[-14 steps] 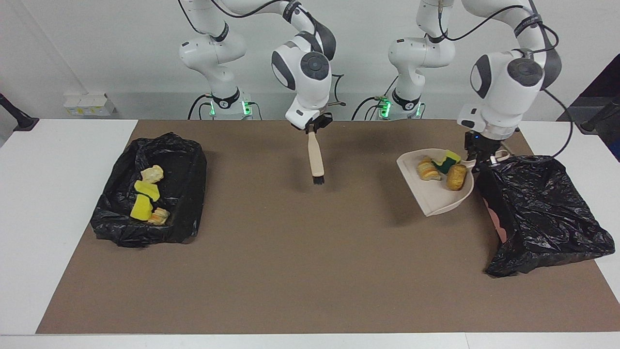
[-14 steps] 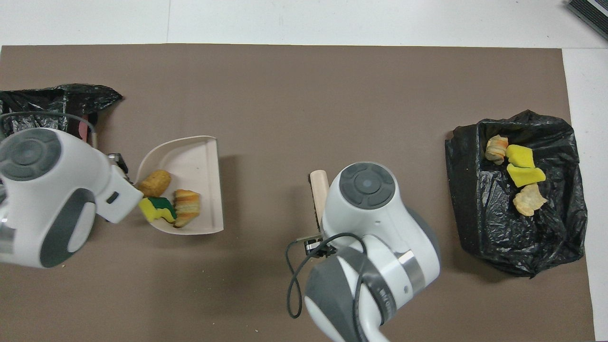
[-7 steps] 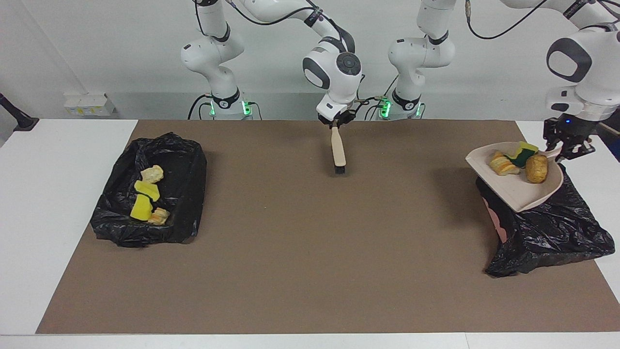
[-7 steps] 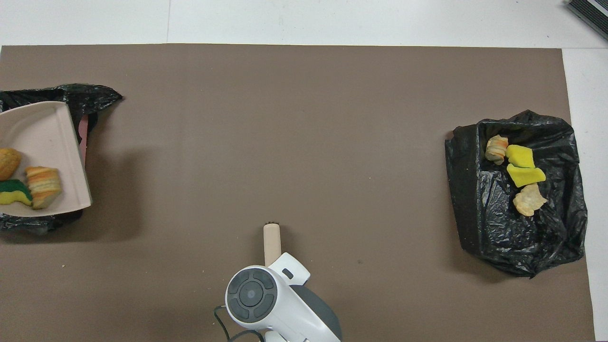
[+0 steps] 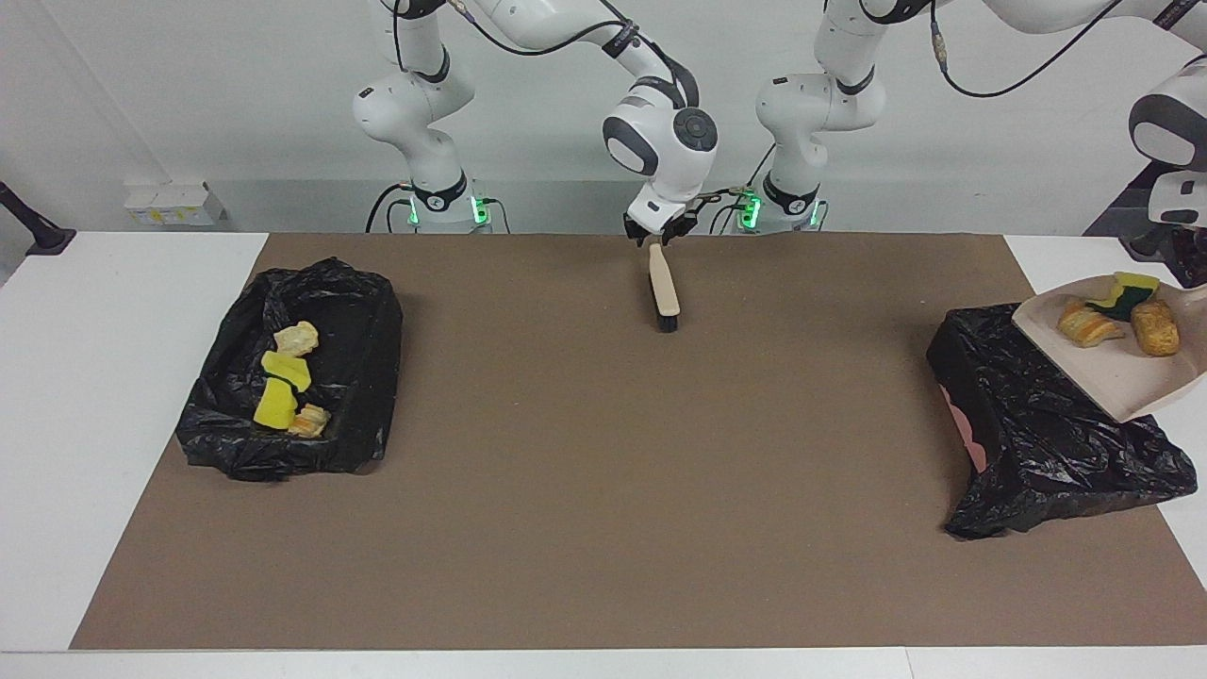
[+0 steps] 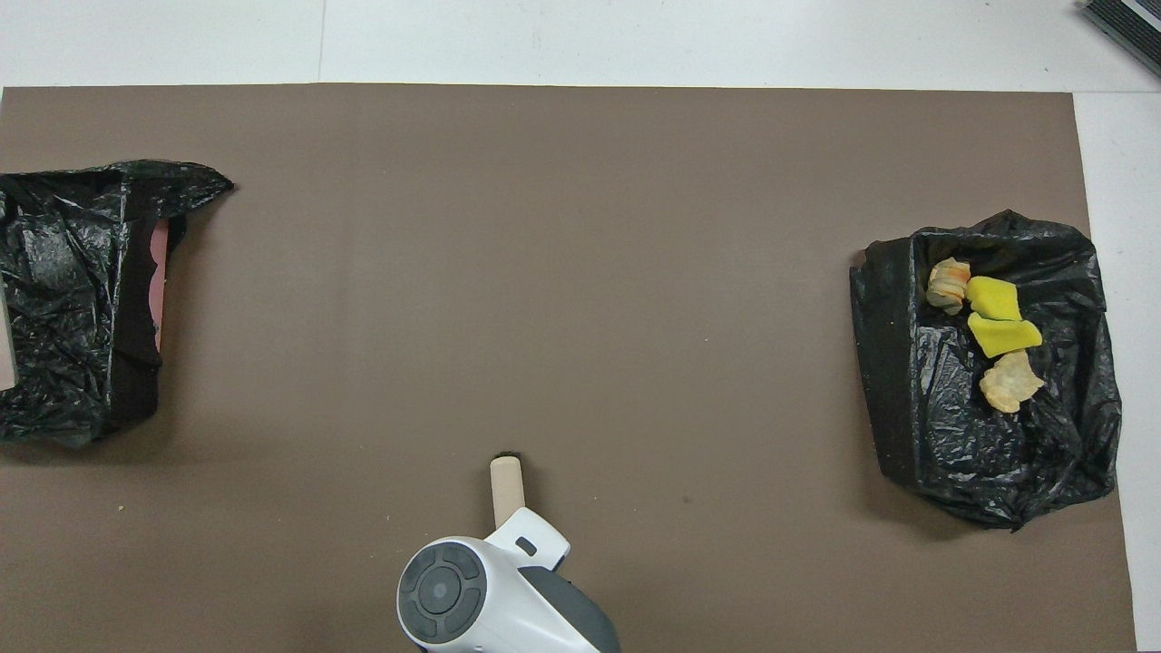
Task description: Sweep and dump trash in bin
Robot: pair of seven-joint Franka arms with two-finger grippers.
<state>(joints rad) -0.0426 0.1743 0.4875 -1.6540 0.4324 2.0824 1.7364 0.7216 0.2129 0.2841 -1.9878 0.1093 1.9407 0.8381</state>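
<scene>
Left gripper is at the far right edge of the facing view, mid-upper height, half cut off by the frame. It is clamped together on the handle of the dustpan. The dustpan is up in the air and tilted, over the black-bagged bin at the right of that view. Three pieces of trash sit in the dustpan near the handle end: a striped orange-beige lump, a yellow-green sponge and an orange-brown lump. None of them is in that bin. In the overhead view that bin is at the left edge, mid-height, with black liner, a pink strip of the bin and the dustpan's edge showing. The second bin is at the left of the facing view, mid-height, and at the right of the overhead view. It holds four pieces in a row: a pale chunk, two yellow sponge pieces and a small striped piece. Right gripper is top centre in the facing view, right at the handle end of the brush. The brush has its bristles down on the brown mat. Can't tell whether this gripper is clamped on the handle or apart from it. In the overhead view the arm's wrist covers it, bottom centre, and only the brush tip pokes out.
</scene>
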